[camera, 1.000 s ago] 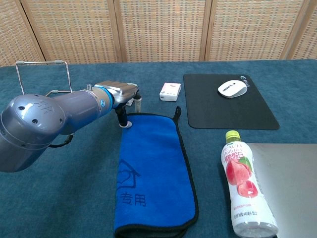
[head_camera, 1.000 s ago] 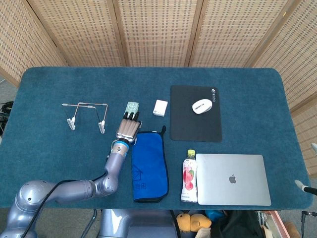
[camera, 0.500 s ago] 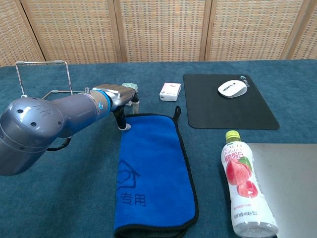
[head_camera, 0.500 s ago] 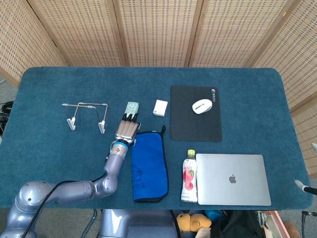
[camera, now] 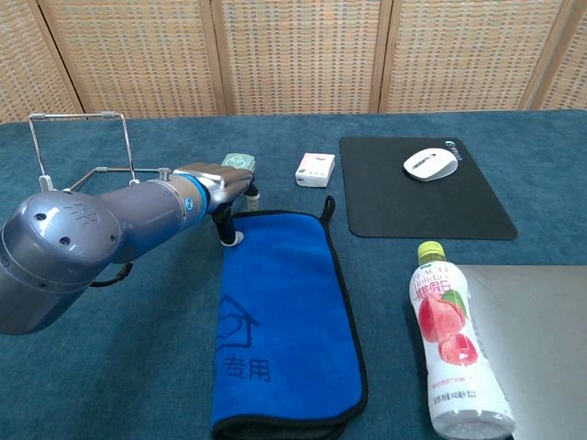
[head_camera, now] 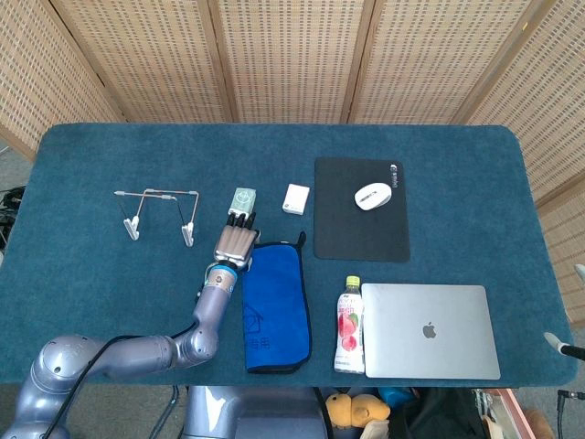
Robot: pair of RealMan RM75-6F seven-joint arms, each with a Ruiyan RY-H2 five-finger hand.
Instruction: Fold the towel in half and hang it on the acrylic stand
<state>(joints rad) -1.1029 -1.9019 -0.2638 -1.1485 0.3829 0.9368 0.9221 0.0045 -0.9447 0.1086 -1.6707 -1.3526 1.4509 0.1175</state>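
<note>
Woven screen panels (head_camera: 292, 55) behind table (head_camera: 82, 165)

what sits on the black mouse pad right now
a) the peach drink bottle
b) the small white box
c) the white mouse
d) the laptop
c: the white mouse lies on the black mouse pad, while the bottle and laptop lie on the table nearer the robot and the small white box lies to the pad's left.

My left hand (head_camera: 234, 243) has drawn back toward me along the towel's (head_camera: 273, 306) far left corner; its fingers now uncover more of the small green box (camera: 238, 161) behind them.
</note>
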